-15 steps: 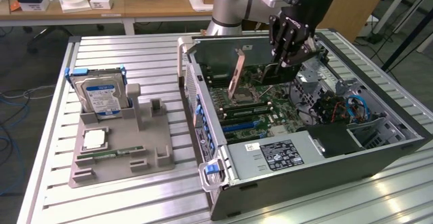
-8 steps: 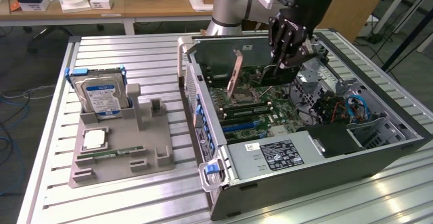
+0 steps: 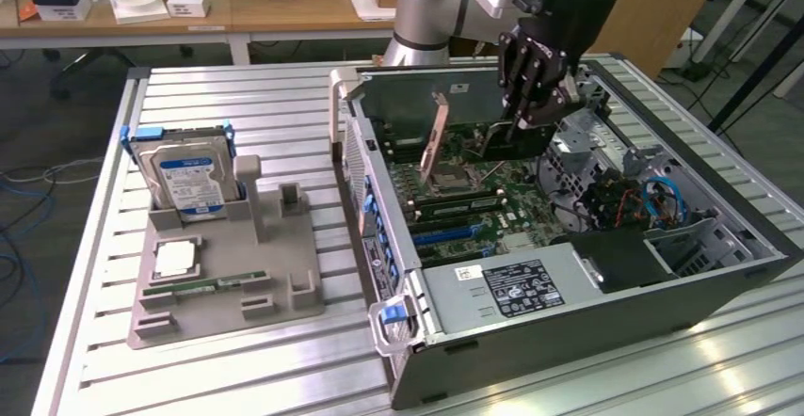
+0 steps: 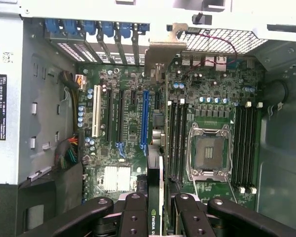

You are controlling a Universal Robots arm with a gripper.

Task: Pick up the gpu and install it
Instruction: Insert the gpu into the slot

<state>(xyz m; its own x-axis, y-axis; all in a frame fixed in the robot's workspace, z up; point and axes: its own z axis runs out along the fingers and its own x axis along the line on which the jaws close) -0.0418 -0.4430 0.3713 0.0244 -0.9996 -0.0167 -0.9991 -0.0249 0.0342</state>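
1. Mostly, the gpu (image 4: 157, 173) shows in the wrist view as a thin edge, so both of its faces are hidden. Its lower edge is out of sight, and I cannot tell whether it touches a slot or hangs just above the motherboard (image 4: 133, 98).
2. The card's held end is cut off at the picture's border, where a green logo label (image 4: 153, 221) is only partly readable.
3. In the exterior view the gpu (image 3: 435, 138) stands on edge inside the open computer case (image 3: 603, 331). The arm's gripper (image 3: 525, 120) covers the end away from the bracket.
4. The gripper (image 4: 158, 210) has its jaws partly drawn in and clamped on the gpu, with one inner pad against each face of the card.
5. The card runs between the long blue slot (image 4: 144, 118) and the black memory slots (image 4: 177, 138) beside the empty processor socket (image 4: 207, 153). Its tan metal bracket (image 4: 163, 57) points toward the case wall that carries the blue clips (image 4: 89, 27).
6. A labelled power supply (image 3: 515, 284) sits at the near end of the case.
7. On the exterior view's left, well apart from the case, a gray holder (image 3: 289, 256) rests on the slatted metal table (image 3: 188, 96).
8. The holder carries a hard drive (image 3: 188, 176) standing upright. A processor chip (image 3: 176, 258) and a narrow green memory stick (image 3: 207, 286) lie flat in front of it.
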